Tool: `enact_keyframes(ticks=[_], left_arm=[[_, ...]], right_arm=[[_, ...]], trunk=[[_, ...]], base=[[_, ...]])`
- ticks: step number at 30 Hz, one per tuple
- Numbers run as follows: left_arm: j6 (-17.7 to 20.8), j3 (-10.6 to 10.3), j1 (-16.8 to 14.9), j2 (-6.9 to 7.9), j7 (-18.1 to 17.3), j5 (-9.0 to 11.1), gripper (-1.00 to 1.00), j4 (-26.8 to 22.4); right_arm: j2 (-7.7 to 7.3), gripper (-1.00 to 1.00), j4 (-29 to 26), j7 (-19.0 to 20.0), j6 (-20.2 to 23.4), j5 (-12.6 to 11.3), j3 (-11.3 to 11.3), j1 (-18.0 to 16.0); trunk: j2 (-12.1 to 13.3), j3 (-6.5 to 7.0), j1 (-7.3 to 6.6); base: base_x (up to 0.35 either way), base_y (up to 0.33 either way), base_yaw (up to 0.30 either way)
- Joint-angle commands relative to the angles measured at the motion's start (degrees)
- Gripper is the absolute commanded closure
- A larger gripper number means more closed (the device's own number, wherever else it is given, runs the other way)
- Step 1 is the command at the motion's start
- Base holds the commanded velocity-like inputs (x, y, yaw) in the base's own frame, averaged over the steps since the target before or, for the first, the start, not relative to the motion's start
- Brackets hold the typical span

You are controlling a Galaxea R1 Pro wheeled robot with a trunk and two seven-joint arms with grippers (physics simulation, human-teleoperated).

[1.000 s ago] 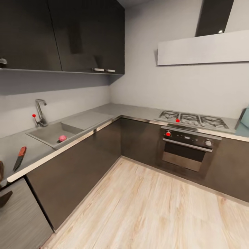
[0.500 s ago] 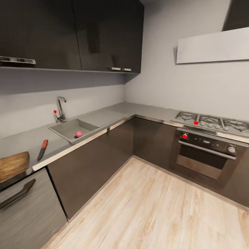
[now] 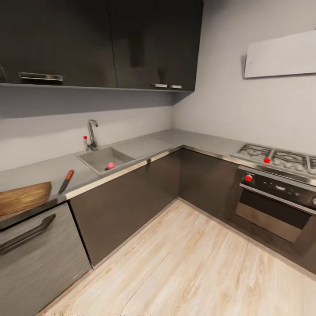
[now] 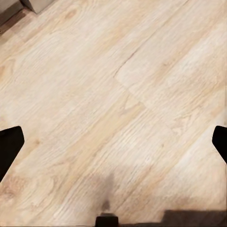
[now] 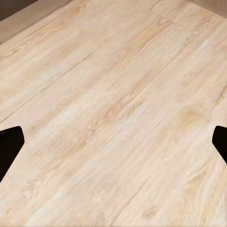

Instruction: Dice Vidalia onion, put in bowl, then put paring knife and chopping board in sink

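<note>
Both grippers, left gripper and right gripper, hang spread wide over wood floor while the head's panned left, so chopping board, paring knife and sink with the onion now sit closer to center.

We note a gas hob above a built-in oven, dark wall cabinets, a range hood, and light wood flooring.

No text, label, brand, number or sign can be read on anything here.
</note>
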Motion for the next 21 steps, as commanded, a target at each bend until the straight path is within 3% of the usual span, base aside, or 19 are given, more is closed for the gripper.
enact_keyframes(ticks=[1, 6, 21], left_arm=[[-0.18, 0.02, -0.04, 0.02, 0.03, 0.01, -1.00, 0.03], [-0.17, 0.02, -0.04, 0.06, -0.01, 0.01, -1.00, 0.03], [-0.14, -0.01, -0.04, 0.07, -0.03, 0.17, -1.00, 0.03]], right_arm=[[0.00, -1.00, 0.21, -0.08, -0.16, 0.01, 0.01, -0.02], [0.01, -1.00, 1.38, -0.24, -0.35, 0.01, 0.04, -0.02], [0.09, -1.00, 2.34, -0.34, -0.44, 0.02, 0.09, -0.02]], trunk=[[-0.03, -0.09, -0.01], [-0.03, -0.25, -0.01], [-0.03, -0.73, -0.01]], base=[[0.000, -0.312, 0.273], [0.000, -0.161, 0.273], [0.000, -0.008, 0.272]])
